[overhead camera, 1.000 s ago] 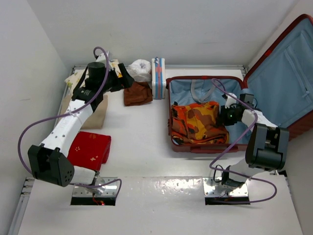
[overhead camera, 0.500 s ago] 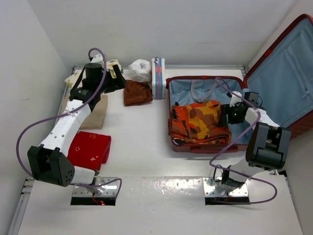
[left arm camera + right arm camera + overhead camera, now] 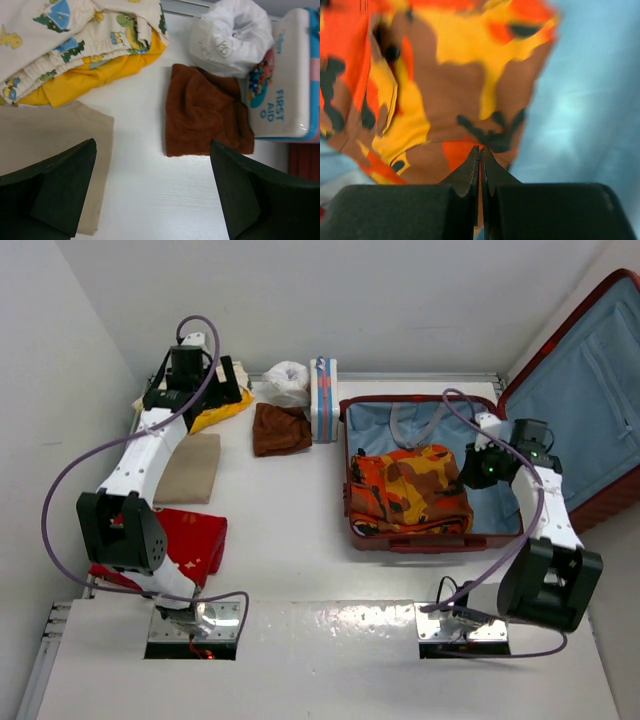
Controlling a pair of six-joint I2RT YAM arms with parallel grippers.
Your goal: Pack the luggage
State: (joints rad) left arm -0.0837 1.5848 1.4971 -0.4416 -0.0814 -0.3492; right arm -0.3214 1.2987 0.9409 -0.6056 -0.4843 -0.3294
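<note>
One luggage (image 3: 420,543) lies open at the right of the overhead view, on the white table (image 3: 290,530). Its dark red shell faces down and its blue-lined lid leans up toward the upper right corner. Inside the shell lies one folded garment (image 3: 405,490) patterned in orange, yellow and brown, filling the left part of the lining.

The right gripper (image 3: 480,150) hangs over that garment's right edge. Its two fingers are pressed together tip to tip, and no cloth shows between them.

Seven loose things lie left of the luggage. One first aid box (image 3: 282,100) stands just beside the shell's upper left corner. One white bundle (image 3: 230,35) touches it, and one brown cloth (image 3: 205,117) lies below the bundle. At the upper left, one dinosaur-print cloth (image 3: 75,30) rests on one yellow garment (image 3: 85,80). One beige folded cloth (image 3: 45,135) lies below them.

The left gripper (image 3: 155,200) hovers above the beige and brown cloths, fingers spread wide, holding nothing.

One red folded cloth (image 3: 195,540) lies at the lower left.
</note>
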